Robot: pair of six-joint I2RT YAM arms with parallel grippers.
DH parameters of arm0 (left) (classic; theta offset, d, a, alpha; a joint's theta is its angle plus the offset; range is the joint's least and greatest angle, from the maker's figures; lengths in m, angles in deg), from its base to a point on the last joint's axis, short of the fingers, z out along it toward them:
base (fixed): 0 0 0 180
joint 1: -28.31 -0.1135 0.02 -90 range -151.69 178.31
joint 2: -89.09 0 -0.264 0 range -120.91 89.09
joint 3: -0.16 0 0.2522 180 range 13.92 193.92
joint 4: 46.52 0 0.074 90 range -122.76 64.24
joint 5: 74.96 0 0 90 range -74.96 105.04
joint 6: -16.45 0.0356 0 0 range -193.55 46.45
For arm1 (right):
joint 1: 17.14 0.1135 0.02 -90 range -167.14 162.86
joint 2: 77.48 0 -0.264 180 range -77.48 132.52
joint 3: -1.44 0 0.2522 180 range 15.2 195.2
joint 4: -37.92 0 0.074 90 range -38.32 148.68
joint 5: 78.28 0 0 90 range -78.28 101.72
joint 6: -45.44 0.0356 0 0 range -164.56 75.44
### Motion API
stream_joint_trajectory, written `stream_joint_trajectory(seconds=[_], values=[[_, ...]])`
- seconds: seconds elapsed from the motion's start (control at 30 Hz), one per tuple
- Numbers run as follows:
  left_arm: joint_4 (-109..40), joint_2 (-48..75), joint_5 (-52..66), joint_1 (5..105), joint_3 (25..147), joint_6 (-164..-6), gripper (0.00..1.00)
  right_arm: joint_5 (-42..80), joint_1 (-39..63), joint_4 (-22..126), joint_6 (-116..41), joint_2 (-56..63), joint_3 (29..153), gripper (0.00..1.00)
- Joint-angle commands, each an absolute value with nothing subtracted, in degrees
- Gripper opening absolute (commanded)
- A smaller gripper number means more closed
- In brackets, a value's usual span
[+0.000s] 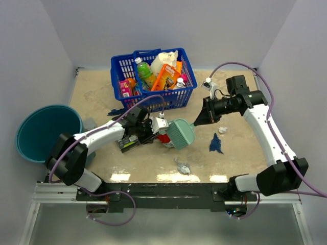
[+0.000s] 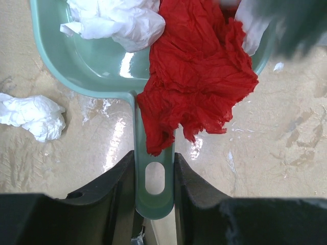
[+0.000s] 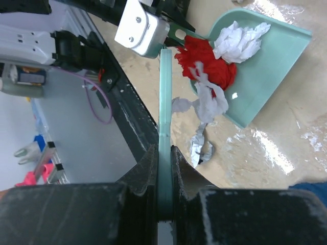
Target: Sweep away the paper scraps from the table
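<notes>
The right pincer [image 3: 163,153] is clamping the brush [image 3: 164,102], its handle running straight ahead toward the dustpan [image 3: 276,56], which the left pincer [image 2: 154,163] is gripping by the handle. A red wad [image 2: 199,76] and a white wad [image 2: 117,20] are lying in the pan, and a grey shred [image 3: 202,145] is trailing at its lip. A dark blue scrap [image 1: 215,144] is lying on the bench [image 1: 148,161] behind the right pincer, nearer that arm.

Mint-green dustpan [image 2: 97,66] and matching brush [image 3: 164,102], with a bright red scrap [image 2: 199,76] and a white scrap [image 2: 117,20] aboard. On the mottled beige desk [image 1: 240,138], a dark blue scrap [image 1: 215,144] and a grey scrap [image 1: 182,166].
</notes>
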State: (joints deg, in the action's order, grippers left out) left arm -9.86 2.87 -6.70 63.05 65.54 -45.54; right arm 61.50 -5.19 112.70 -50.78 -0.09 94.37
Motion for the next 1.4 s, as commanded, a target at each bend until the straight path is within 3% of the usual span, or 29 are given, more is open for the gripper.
stream_joint_trajectory(seconds=[0.0,0.5,0.8,1.0,1.37], values=[[-12.5,4.4,-9.7,62.6,65.4,-46.4,0.00,66.6,-8.5,111.6,-49.4,0.8,95.0,0.00],[-12.0,5.3,-10.2,61.8,65.4,-46.0,0.00,88.2,-19.5,97.7,-33.5,6.0,97.8,0.00],[-13.2,5.6,-10.6,61.4,65.5,-46.5,0.00,92.5,-20.8,92.6,-27.0,6.0,96.5,0.00],[-13.9,5.0,-10.8,61.3,65.4,-46.3,0.00,102.4,-20.9,88.4,-18.7,5.5,93.5,0.00],[-14.7,4.9,-10.6,61.3,65.8,-47.2,0.00,103.2,-21.0,87.8,-16.0,6.5,102.0,0.00]])
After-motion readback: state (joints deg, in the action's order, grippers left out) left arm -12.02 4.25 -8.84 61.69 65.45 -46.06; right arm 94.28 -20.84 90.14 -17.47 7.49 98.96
